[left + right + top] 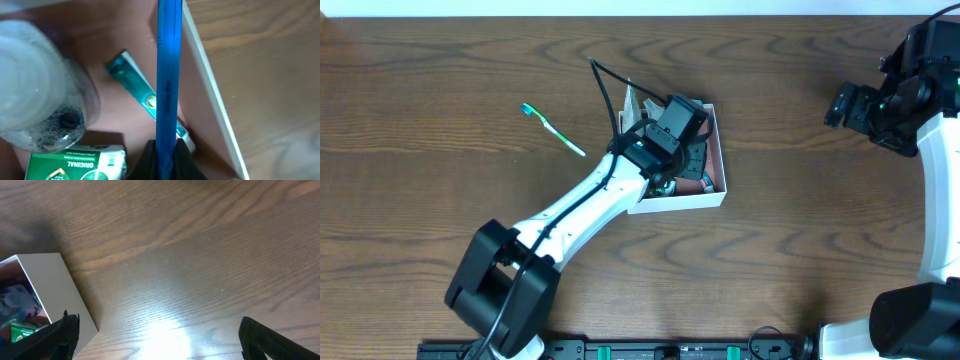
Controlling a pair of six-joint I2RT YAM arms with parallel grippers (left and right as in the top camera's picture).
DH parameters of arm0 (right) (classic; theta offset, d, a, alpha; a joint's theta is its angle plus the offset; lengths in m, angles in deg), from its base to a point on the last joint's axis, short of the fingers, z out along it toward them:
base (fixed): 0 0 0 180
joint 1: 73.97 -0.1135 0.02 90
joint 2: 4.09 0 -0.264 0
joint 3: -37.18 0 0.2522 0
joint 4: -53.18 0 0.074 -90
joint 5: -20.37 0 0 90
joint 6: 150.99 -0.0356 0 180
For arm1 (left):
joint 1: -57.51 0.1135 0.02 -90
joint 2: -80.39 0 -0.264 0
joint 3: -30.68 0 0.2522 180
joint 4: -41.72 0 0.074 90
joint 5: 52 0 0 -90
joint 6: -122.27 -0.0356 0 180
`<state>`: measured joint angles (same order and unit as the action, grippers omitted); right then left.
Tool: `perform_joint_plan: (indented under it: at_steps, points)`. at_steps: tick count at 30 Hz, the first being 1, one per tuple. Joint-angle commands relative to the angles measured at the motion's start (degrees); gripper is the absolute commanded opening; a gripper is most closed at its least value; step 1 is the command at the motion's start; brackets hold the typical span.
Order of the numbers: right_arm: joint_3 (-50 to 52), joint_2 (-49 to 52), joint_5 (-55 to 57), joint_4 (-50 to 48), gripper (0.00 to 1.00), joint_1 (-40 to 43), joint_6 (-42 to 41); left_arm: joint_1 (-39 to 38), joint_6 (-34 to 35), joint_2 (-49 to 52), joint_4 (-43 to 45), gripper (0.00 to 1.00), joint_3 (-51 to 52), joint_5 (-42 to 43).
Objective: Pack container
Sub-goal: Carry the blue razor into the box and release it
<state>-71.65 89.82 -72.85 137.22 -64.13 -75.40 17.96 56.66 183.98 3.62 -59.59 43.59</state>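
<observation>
The container (682, 206) is a shallow white box with a pink floor (115, 95) near the table's middle. My left gripper (675, 135) hangs over it. In the left wrist view the gripper (166, 156) is shut on a long blue handle (167, 75), held just inside the white right wall (210, 95). A clear bottle with bubbles (40, 95), a green box marked ORIGINAL (75, 162) and a teal tube (132, 82) lie in the box. My right gripper (845, 105) is open and empty at the far right, over bare wood (157, 335).
A green and blue toothbrush (552, 128) lies on the table left of the container. The container's corner shows in the right wrist view (65, 290). The table's front edge carries a black rail (680, 350).
</observation>
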Motion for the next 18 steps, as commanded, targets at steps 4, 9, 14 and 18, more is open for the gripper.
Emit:
perform_joint_plan:
  at_steps: [4, 9, 14, 18]
  points:
    - [-0.4, 0.1, -0.2, 0.0, 0.99, -0.1, 0.5, 0.0, 2.5, 2.1, 0.0, 0.06, -0.3, -6.6]
    - [-0.4, 0.1, -0.2, 0.0, 0.99, -0.1, 0.5, 0.0, 2.5, 2.7, 0.3, 0.17, -0.3, -7.4]
    - [-0.4, 0.1, -0.2, 0.0, 0.99, -0.1, 0.5, 0.0, 2.5, 2.6, 1.3, 0.35, -0.3, -7.3]
    - [-0.4, 0.1, -0.2, 0.0, 0.99, -0.1, 0.5, 0.0, 2.5, 2.0, 1.4, 0.37, -0.4, -7.3]
